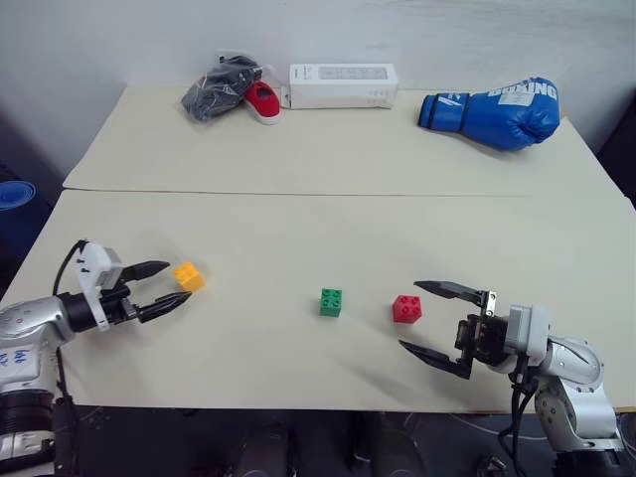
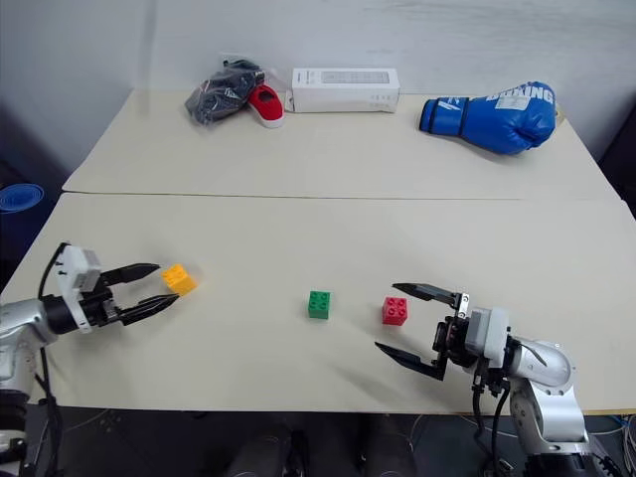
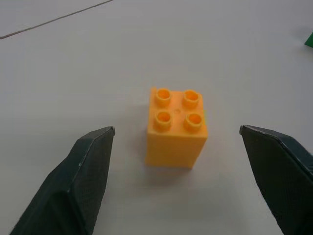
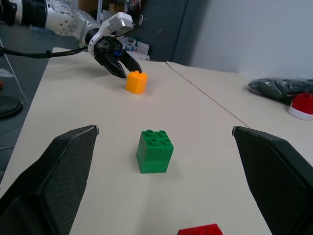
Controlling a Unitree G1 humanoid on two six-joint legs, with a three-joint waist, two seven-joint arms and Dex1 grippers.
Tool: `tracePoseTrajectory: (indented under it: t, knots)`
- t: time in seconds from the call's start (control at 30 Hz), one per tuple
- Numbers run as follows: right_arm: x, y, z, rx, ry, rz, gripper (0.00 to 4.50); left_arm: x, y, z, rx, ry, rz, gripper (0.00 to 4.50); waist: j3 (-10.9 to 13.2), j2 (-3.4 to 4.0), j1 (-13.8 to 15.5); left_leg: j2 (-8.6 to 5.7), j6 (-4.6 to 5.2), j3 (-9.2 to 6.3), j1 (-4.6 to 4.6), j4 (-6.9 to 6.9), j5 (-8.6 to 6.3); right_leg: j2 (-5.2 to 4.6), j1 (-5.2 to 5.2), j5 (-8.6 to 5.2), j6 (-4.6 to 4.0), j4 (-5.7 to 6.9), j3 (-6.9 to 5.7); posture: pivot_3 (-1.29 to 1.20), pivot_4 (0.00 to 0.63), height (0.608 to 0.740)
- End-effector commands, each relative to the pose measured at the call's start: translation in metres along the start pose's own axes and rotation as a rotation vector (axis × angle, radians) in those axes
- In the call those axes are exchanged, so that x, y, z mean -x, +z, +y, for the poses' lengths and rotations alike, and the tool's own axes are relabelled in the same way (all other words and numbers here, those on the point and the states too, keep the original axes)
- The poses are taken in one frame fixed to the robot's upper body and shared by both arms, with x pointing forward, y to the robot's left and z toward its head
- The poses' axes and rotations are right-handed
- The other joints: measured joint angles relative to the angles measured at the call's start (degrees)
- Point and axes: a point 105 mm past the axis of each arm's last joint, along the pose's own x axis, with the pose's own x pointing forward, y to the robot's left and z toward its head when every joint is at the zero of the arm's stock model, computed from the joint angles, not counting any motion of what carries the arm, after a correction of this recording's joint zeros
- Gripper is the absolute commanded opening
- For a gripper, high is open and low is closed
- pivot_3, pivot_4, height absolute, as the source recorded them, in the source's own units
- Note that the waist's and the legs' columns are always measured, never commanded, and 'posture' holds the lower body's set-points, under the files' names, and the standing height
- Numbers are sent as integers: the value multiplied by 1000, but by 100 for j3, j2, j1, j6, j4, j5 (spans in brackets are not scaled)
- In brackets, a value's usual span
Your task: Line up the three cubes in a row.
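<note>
Table [image 1: 298, 159] of pale beige carries everything. Far edge, largest first: blue boxing glove [image 1: 494, 114], white box [image 1: 343, 85], dark bag [image 1: 219, 87], red shoe [image 1: 262, 101]. Near edge: right gripper [image 1: 430, 320], jaws wide apart and holding nothing, sits just beside the red cube [image 1: 406, 309]. Left gripper [image 1: 169, 285] has jaws parted, fingertips just short of the orange-yellow cube [image 1: 189, 276], not gripping it. Green cube [image 1: 331, 302] stands between the other two, nearer the red one.
</note>
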Motion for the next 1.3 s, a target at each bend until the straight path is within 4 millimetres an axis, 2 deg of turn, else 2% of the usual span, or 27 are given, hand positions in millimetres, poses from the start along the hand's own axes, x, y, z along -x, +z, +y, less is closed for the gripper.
tracePoseTrajectory:
  t: [0.03, 0.1, 0.2, 0.33, 0.4, 0.5, 0.67, 0.83, 1.1, 1.3]
  knots:
    - [2, 7, -1, 38, -16, 3, 4500, -6, 1, 1, -30, -15, 5, 3030, 0, 0, -3, 0, 0, 1, 0, 0, 0, 1, 0, 0, 0, 0, 0, 0, 150, 740]
    - [2, 8, -1, 39, -22, 5, 4500, -8, 1, 1, -35, -27, 8, 2320, 0, 0, -7, 0, 0, 2, 0, 0, 1, 1, 0, 0, 0, -1, 0, 0, 150, 740]
    - [4, 8, -1, 43, -36, 15, 4500, -9, 12, 0, -68, -60, -11, 1490, 0, 0, -3, 1, 1, 3, 0, 0, 2, 0, 0, 0, 0, -2, 1, 0, 150, 740]
    - [9, 10, 0, 42, -48, 29, 4500, -22, 30, -24, -170, -277, -10, 1494, 0, 0, 27, -1, 2, 2, -1, 4, 2, -1, 1, 0, 0, -2, 0, 0, 150, 740]
    - [12, 11, 0, 38, -50, 38, 4500, -34, 40, -39, -236, -418, 1, 1494, 0, -1, 48, -4, 4, 2, -2, 5, 3, -2, 2, 1, 2, -2, 0, 0, 150, 740]
    - [15, 12, 0, 33, -50, 49, 4500, -48, 41, -57, -343, -597, 68, 1494, 0, -1, 87, -5, 5, 3, -5, 13, 4, 1, 2, 2, 3, -1, 2, 0, 150, 740]
    - [16, 13, 0, 25, -52, 57, 4500, -78, 41, -70, -417, -738, 91, 1494, 0, -1, 99, -2, 6, 9, -5, 16, 5, 18, 2, 2, 3, 1, 3, 0, 150, 740]
    - [16, 16, 2, 23, -70, 64, 4500, -97, 34, -74, -448, -794, 120, 1494, 1, -2, 92, 9, 6, 18, -6, 26, 4, 64, -1, 3, 5, 0, 8, 0, 150, 740]
    - [20, 17, 7, 15, -90, 81, 4500, -91, 25, -70, -434, -818, 154, 1494, 1, -2, 123, 14, 6, 16, -6, 30, 3, 65, 0, 3, 5, -1, 16, 0, 150, 740]
    - [24, 14, 2, 18, -103, 94, 4500, -88, 24, -68, -403, -809, 154, 1494, 1, -2, 123, 15, 6, 15, -5, 30, 3, 64, 0, 3, 5, 0, 17, 0, 150, 740]
